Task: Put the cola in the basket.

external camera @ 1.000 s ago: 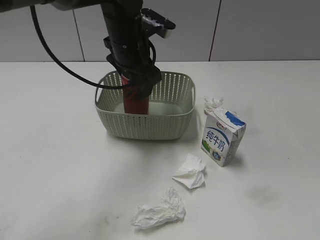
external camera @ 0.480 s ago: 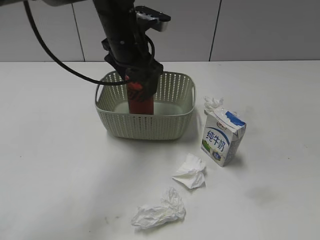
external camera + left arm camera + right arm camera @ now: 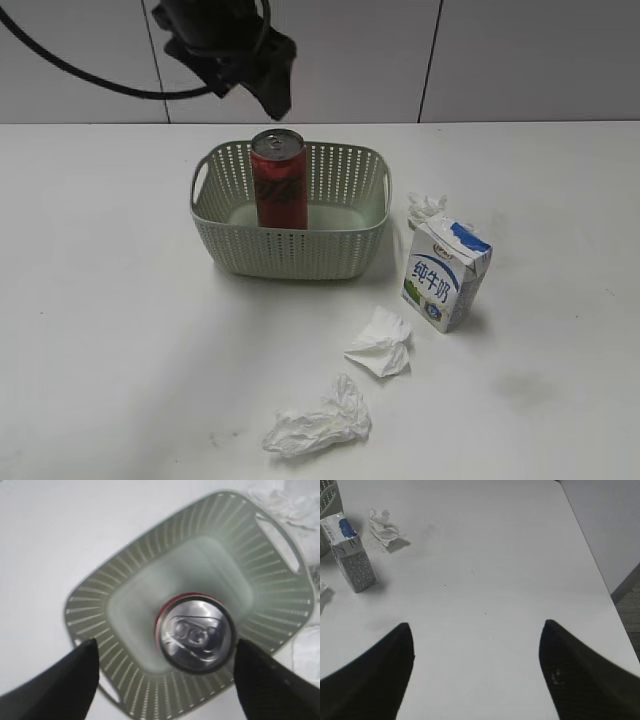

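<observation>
The cola (image 3: 280,180), a tall red can with a silver top, stands upright inside the pale green basket (image 3: 230,245) and rises above its rim. In the left wrist view the can's silver top (image 3: 196,634) sits in the basket (image 3: 100,605), seen from straight above. My left gripper (image 3: 262,80) is open and empty, well above the can; in the left wrist view there is a clear gap between the can and the left fingertip only. My right gripper (image 3: 476,650) is open and empty over bare table, out of the exterior view.
A white-and-blue milk carton (image 3: 445,275) stands right of the basket, with a crumpled tissue (image 3: 428,208) behind it. Two more crumpled tissues (image 3: 382,343) (image 3: 318,425) lie in front. The carton (image 3: 351,560) and a tissue (image 3: 384,527) show in the right wrist view.
My left gripper has let go of the cola and risen straight up out of the basket. The can stays standing in the basket.
</observation>
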